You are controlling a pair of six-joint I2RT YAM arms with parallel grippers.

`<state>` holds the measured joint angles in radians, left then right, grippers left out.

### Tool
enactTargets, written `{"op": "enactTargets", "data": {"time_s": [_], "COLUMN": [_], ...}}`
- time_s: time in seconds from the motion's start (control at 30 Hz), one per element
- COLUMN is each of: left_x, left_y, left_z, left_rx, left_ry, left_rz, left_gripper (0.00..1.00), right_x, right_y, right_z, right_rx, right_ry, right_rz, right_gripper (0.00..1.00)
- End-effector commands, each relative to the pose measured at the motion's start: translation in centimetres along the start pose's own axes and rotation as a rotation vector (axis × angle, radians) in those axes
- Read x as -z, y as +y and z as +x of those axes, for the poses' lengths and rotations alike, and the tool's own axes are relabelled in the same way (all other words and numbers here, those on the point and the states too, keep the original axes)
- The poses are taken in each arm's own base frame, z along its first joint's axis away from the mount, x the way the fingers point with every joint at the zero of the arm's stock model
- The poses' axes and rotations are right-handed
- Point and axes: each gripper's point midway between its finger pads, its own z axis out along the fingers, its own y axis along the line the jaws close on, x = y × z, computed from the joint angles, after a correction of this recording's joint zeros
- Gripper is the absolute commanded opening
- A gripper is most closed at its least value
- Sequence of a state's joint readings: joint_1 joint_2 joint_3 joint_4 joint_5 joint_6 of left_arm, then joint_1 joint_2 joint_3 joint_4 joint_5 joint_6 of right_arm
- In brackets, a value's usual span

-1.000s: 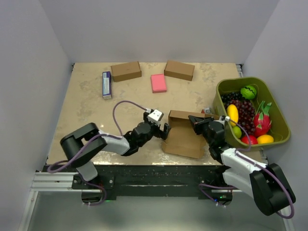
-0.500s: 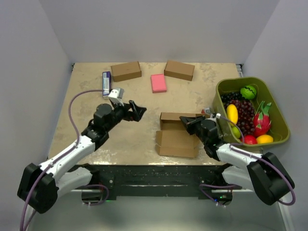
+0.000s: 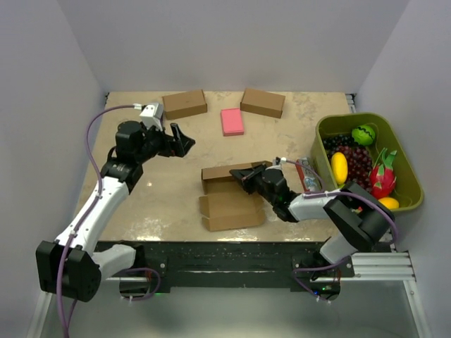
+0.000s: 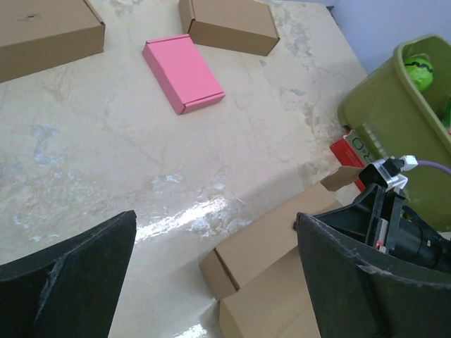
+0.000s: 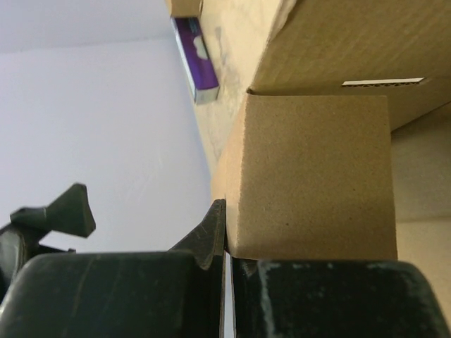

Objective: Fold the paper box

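Note:
The paper box (image 3: 231,210) is brown cardboard, partly folded, lying near the table's front middle with one long wall (image 3: 224,173) standing along its far side. My right gripper (image 3: 248,178) is held a little above the table, shut, its tips pressed against the right end of that wall. The right wrist view shows a cardboard end flap (image 5: 317,176) resting on my closed fingers, nothing visible between them. My left gripper (image 3: 184,141) is raised at the left, open and empty, apart from the box. Its wrist view looks down on the box (image 4: 275,243) between wide-spread fingers (image 4: 70,282).
Two ready-made brown boxes (image 3: 184,103) (image 3: 263,103) and a pink pad (image 3: 232,121) lie at the back. A green basket (image 3: 352,117) of fruit stands at the right, a red packet (image 3: 308,172) beside it. A purple-and-white carton (image 5: 197,60) lies at the back left.
My left arm pulled away from the box, up and to the back left, open. My right gripper, staying shut, has moved left with the box, which now lies flatter and further left.

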<state>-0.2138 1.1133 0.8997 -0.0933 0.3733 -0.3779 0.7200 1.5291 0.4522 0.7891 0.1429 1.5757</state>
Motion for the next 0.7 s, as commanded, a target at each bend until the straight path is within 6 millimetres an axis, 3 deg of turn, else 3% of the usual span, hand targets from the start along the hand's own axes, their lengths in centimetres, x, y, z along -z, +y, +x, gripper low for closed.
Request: {"op": "enactTargets", "data": {"time_s": [0.0,0.07,0.1,0.2,0.33,0.37,0.43,0.47,0.53,0.57,0.6,0.67], "left_x": [-0.6,-1.0,-1.1,-1.1,-0.8,-0.8,-0.8,-0.9,-0.9,-0.9,-0.8,-0.7], "left_y": [1.6,3.1,3.1,3.5,4.6,4.6,4.6,4.6,4.5,4.5,4.4,4.3], "left_z": [-0.2,0.3,1.0,1.7,2.3,2.5,2.9,3.2,4.2,4.6,5.3,5.8], "left_rx": [-0.088,-0.1,-0.093,-0.097,-0.114,-0.113,-0.11,-0.111,-0.103,-0.101,-0.096,-0.086], "left_ry": [-0.008,-0.006,0.015,0.023,0.042,0.045,0.054,0.063,0.092,0.102,0.12,0.131], "left_rz": [-0.048,-0.099,-0.089,-0.101,-0.153,-0.15,-0.142,-0.139,-0.123,-0.119,-0.112,-0.104], "left_gripper": [1.0,1.0,1.0,1.0,1.0,1.0,1.0,1.0,1.0,1.0,1.0,1.0], "right_x": [-1.1,-1.0,-0.8,-0.1,1.6,2.2,3.8,4.8,6.8,7.8,9.2,10.8], "right_y": [2.5,2.3,2.3,2.0,1.5,0.0,0.4,-1.7,-0.9,-2.9,-1.4,-1.7], "right_z": [1.1,1.2,1.1,0.5,-0.2,-0.4,-1.0,-1.3,-2.3,-3.0,-4.6,-6.3], "right_rx": [0.02,0.028,0.044,0.096,0.153,0.169,0.184,0.208,0.231,0.267,0.31,0.4], "right_ry": [0.004,0.005,0.002,-0.021,-0.041,-0.041,-0.057,-0.058,-0.097,-0.111,-0.187,-0.25], "right_rz": [-0.08,-0.075,-0.075,-0.05,-0.008,0.034,0.023,0.087,0.074,0.151,0.113,0.169], "right_gripper": [0.12,0.36,0.56,0.79,0.85,0.86,0.86,0.86,0.86,0.86,0.86,0.88]}}
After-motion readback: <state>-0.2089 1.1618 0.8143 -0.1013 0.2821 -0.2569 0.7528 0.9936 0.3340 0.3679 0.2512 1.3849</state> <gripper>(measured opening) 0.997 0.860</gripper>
